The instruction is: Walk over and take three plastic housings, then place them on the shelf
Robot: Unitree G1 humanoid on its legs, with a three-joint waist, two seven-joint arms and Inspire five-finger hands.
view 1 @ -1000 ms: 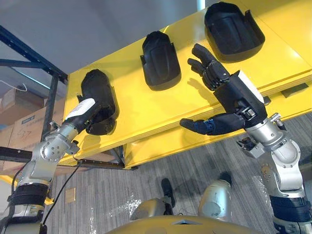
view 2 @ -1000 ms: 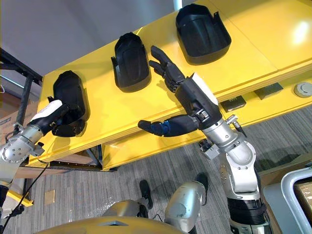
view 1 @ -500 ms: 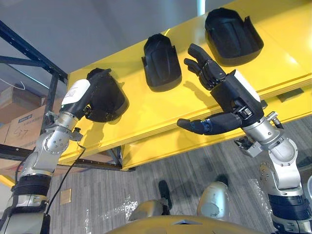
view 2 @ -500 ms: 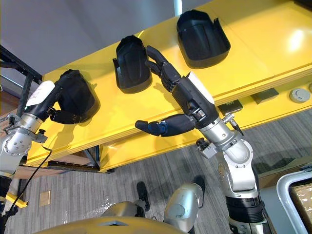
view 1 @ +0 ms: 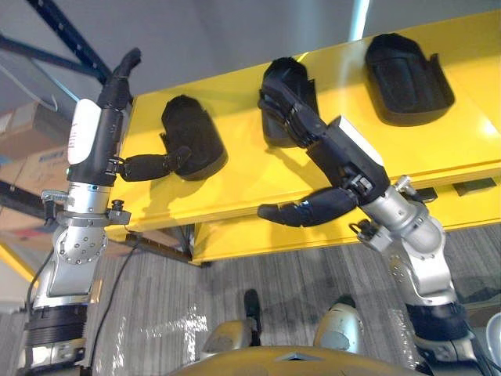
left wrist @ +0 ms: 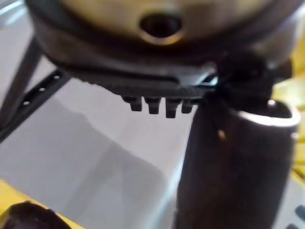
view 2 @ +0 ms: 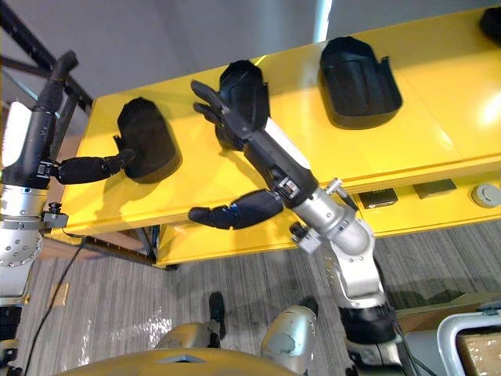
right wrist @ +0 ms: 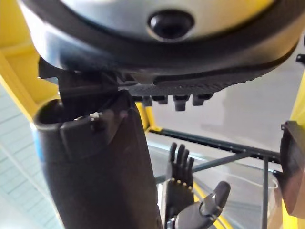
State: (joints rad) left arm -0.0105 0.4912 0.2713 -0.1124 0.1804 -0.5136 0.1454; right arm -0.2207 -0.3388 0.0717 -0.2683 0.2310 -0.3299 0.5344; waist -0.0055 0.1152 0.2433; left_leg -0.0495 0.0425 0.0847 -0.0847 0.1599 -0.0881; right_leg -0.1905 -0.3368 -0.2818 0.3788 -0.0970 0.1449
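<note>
Three black plastic housings lie in a row on the yellow shelf [view 1: 258, 176]: the left housing [view 1: 194, 145], the middle housing [view 2: 249, 88] and the right housing [view 1: 407, 78]; each is apart from its neighbour, and none is in a grasp. Beside the left housing the left robot hand [view 1: 95, 141] stands upright, fingers straight and pointing up; its thumb [view 1: 153, 166] stretches sideways, the tip at the housing's near rim, touching it or just short of it; the hand holds nothing. The right robot hand [view 1: 344, 157] is wide open, fingers [view 1: 288, 110] spread across the middle housing, thumb [view 1: 301, 211] out past the shelf's front edge; whether the fingers touch the housing cannot be told; nothing is gripped. A dark metal rack [view 1: 66, 35] and cardboard boxes [view 1: 27, 168] stand beyond the shelf's left end.

With all three housings on the shelf and both hands open, the step in hand is judged to be the release of the left housing and the moving of both hands to either side of it. Done well, the left thumb draws straight off the rim rather than sweeping along it, so the light shell neither spins nor slides toward the front edge; the right fingers rise first and the arm moves left after, so that no fingertip hooks the middle housing.
</note>
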